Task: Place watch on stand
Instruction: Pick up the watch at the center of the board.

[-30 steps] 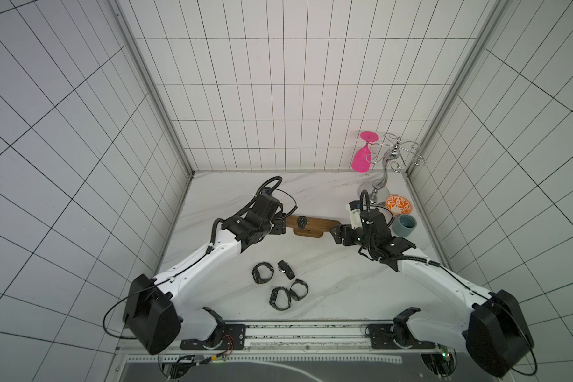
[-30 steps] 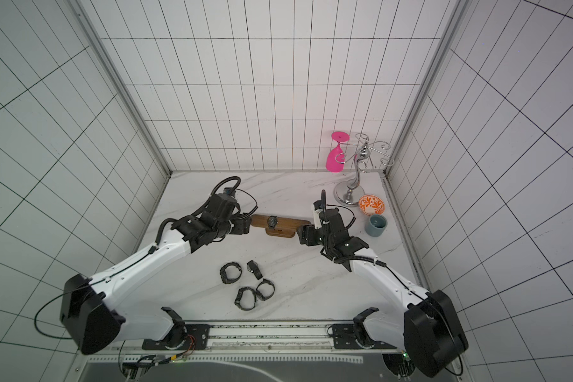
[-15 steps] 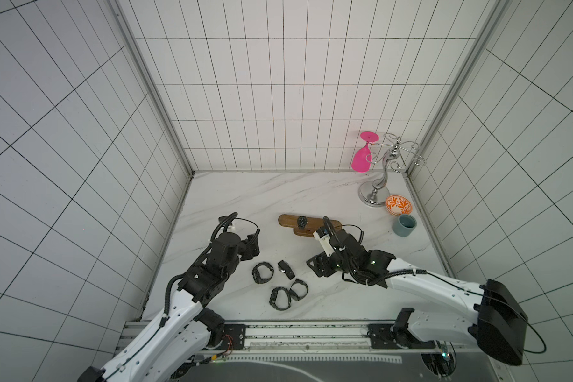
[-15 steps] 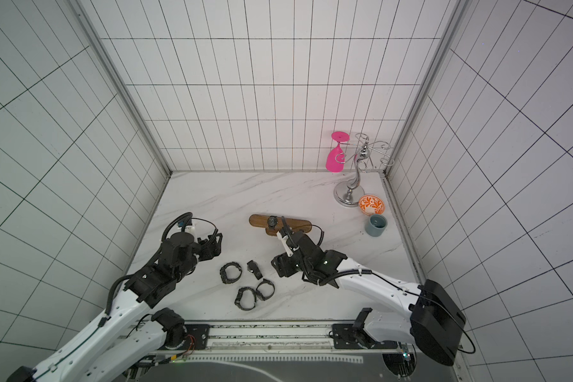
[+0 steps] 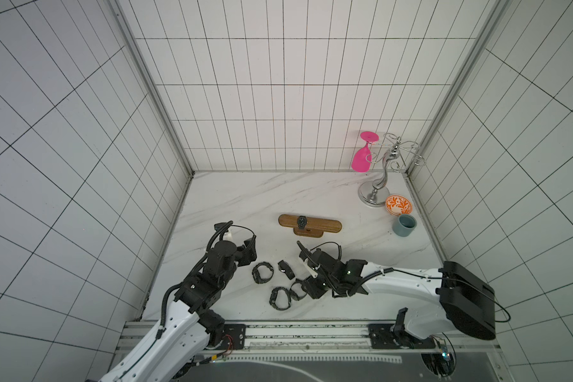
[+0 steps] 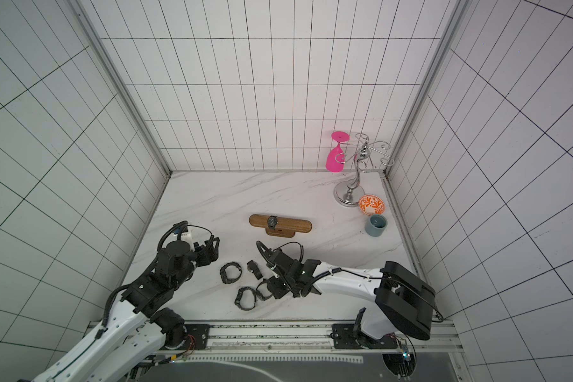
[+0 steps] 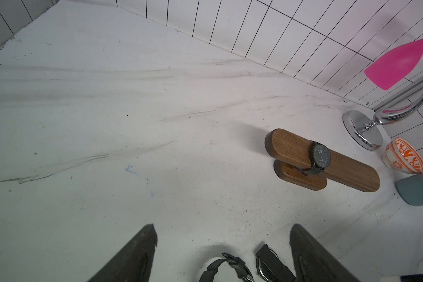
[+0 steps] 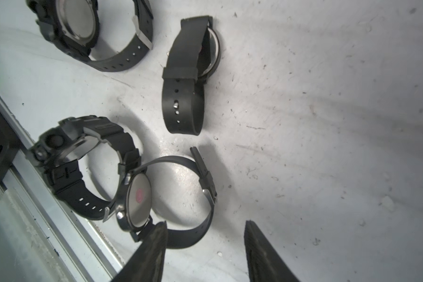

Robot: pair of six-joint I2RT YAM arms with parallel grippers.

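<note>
Wooden stand [image 5: 321, 225] lies left-right mid-frame, watch [image 5: 301, 221] across it, dial up; I see L gripper [image 7: 224, 228] & R gripper [image 8: 205, 223] spread.

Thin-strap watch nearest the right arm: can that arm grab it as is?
Likely yes. The right gripper hovers at the thin-strap watch, with the strap loop partly between its open fingers and nothing on top. A chunky watch lies against it and may get dragged.

Five watches [image 5: 301, 221]; one stand [image 5: 325, 225]; one wire rack [image 5: 372, 195]; one pink glass [image 5: 360, 162]; one bowl [image 5: 398, 205]; one cup [image 5: 404, 227].
</note>
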